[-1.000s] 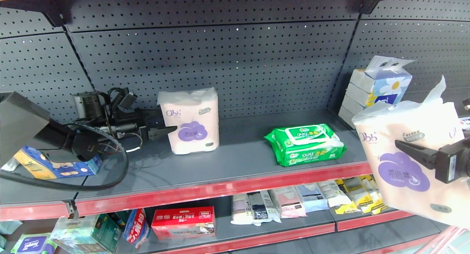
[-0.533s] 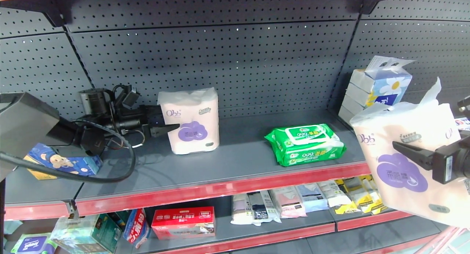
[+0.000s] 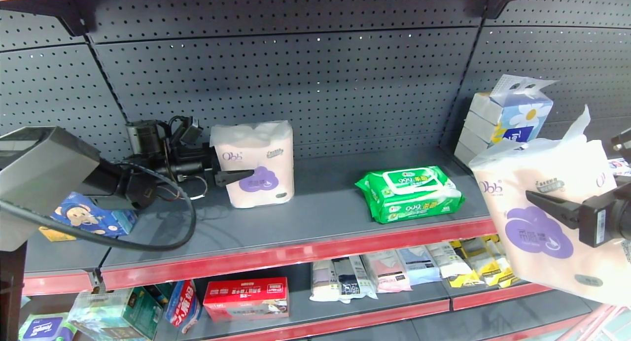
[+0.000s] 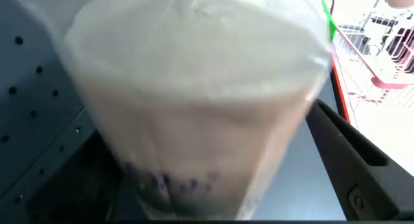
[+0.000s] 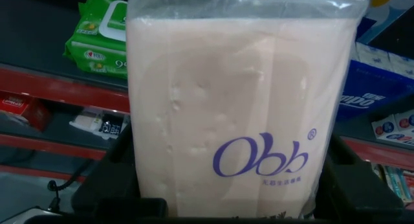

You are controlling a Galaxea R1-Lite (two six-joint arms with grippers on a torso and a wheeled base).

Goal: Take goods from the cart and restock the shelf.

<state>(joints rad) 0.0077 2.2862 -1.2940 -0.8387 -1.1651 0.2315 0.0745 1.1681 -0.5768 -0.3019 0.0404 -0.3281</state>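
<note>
While my right gripper (image 3: 554, 205) clamps an upright tissue pack (image 3: 517, 252) in the air off the right front edge of the shelf (image 3: 315, 222), I note the left gripper (image 3: 244, 172) spread loosely around the shelved pack (image 3: 261, 149). Bare deck between that pack and the green wipes (image 3: 409, 193) lies leftward and inward of the held pack; left arm nearer

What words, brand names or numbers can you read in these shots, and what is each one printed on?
"Obb": purple, on the held toilet paper pack in the right gripper.
"Obb": on the shelf toilet paper pack.
"999": on the green wet wipes pack.
Too small to read: print on the blue tissue pack and the red box.
</note>
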